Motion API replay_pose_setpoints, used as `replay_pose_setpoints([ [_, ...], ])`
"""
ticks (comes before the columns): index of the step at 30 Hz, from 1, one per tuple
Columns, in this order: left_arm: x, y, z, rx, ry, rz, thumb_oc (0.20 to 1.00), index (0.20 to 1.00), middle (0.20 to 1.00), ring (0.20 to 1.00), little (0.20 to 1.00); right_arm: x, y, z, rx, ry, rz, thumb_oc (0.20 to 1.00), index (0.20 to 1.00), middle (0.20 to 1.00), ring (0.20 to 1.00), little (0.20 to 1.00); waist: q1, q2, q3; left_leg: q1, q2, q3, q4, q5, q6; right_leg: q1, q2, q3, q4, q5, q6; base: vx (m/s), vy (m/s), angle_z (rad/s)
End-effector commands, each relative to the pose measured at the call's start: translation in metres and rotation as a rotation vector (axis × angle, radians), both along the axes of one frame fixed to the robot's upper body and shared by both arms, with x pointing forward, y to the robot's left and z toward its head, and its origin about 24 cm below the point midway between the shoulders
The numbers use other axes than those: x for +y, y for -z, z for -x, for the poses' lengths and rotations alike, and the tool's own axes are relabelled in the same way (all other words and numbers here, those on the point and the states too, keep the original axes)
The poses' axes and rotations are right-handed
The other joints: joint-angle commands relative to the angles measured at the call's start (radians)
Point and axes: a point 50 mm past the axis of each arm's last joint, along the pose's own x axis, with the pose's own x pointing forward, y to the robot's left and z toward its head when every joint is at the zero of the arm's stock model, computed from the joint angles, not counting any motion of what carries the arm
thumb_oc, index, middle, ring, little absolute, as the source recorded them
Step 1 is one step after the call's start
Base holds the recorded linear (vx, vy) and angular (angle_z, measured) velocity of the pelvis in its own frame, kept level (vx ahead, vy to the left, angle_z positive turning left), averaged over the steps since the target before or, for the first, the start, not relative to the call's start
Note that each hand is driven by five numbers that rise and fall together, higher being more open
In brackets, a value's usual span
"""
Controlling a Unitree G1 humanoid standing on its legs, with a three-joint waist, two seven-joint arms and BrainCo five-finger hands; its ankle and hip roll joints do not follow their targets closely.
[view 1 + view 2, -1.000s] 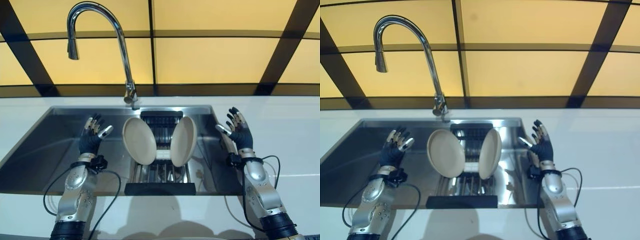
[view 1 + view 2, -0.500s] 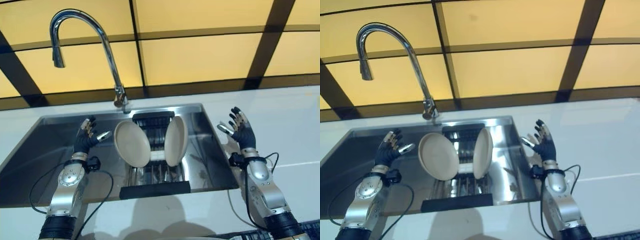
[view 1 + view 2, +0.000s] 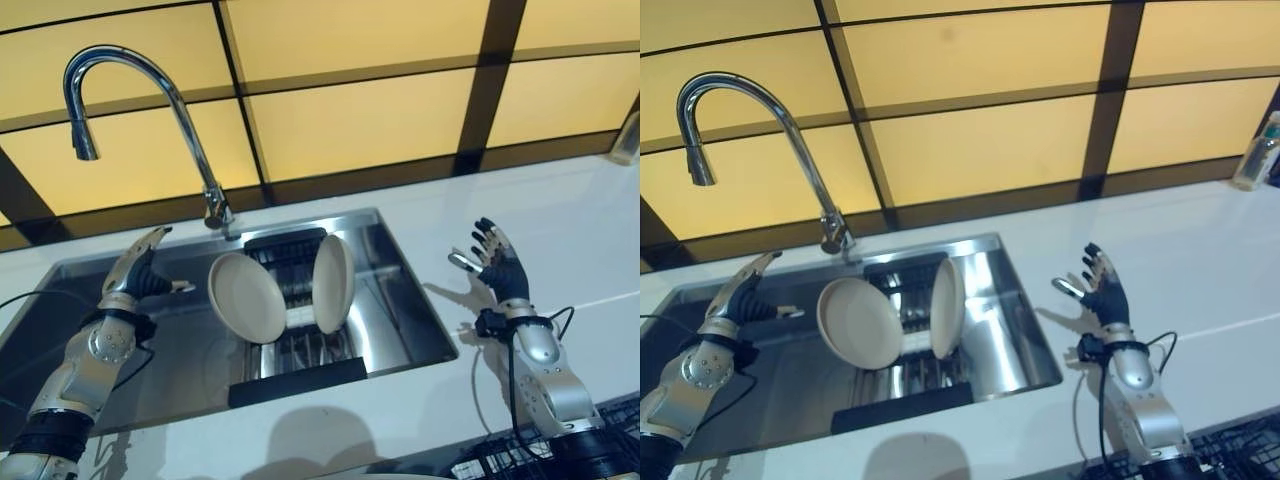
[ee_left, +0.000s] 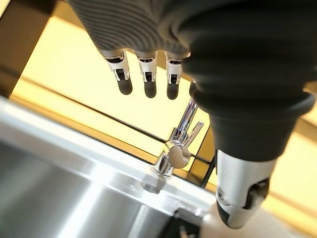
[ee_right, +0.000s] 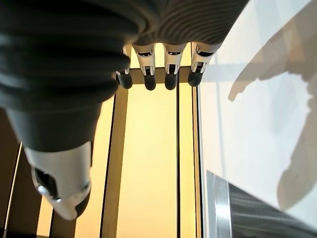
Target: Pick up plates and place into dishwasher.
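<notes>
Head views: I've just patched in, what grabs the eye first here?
Two cream plates stand on edge in a dark rack in the middle of the steel sink, tilted away from each other. The tall curved faucet arches above the sink's back edge. Both hands are open and empty: left hand over the basin, right hand over the white counter.

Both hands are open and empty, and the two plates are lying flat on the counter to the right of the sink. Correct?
Not quite. The left hand and right hand are open and empty, but the two plates stand on edge in the rack inside the sink, not on the counter. The left eye view shows this.
</notes>
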Motion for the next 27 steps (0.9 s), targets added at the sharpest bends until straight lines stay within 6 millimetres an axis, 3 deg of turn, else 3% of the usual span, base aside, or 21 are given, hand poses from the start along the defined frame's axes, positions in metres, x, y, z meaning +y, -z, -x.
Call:
replay_pose_setpoints([
  [1, 0.011, -0.035, -0.015, -0.093, 0.034, -0.231, 1.000, 1.000, 1.000, 1.000, 1.000, -0.005, -0.018, -0.004, -0.091, -0.019, -0.003, 1.000, 1.000, 1.000, 1.000, 1.000, -0.003, -0.030, -0.030, 0.010, -0.002, 0.064, 0.029, -0.121, -0.008, -0.055, -0.019, -0.036, 0.016, -0.026, 0.053, 0.03, 0.049, -0.05],
  [11, 0.002, -0.032, -0.018, -0.013, 0.229, -0.629, 1.000, 1.000, 1.000, 1.000, 1.000, -0.006, -0.015, -0.005, -0.072, -0.048, 0.019, 1.000, 1.000, 1.000, 1.000, 1.000, -0.022, -0.015, -0.025, 0.003, -0.007, 0.089, 0.032, -0.125, -0.007, -0.072, -0.028, -0.036, 0.022, -0.018, 0.062, 0.03, 0.052, -0.06],
  [20, -0.008, -0.007, -0.017, 0.017, 0.308, -0.692, 1.000, 1.000, 1.000, 1.000, 1.000, -0.006, -0.010, -0.007, -0.032, -0.060, 0.057, 1.000, 1.000, 1.000, 1.000, 1.000, -0.037, -0.008, -0.005, 0.004, -0.014, 0.095, 0.028, -0.125, 0.000, -0.083, -0.038, -0.026, 0.026, -0.013, 0.072, 0.06, 0.075, -0.01],
  [27, -0.006, 0.008, -0.014, 0.010, 0.262, -0.690, 1.000, 1.000, 1.000, 1.000, 1.000, -0.008, -0.010, -0.008, -0.024, -0.064, 0.085, 1.000, 1.000, 1.000, 1.000, 1.000, -0.047, -0.007, 0.025, -0.009, -0.017, 0.095, 0.026, -0.119, 0.006, -0.105, -0.042, -0.012, 0.035, -0.008, 0.077, 0.03, 0.081, -0.08],
])
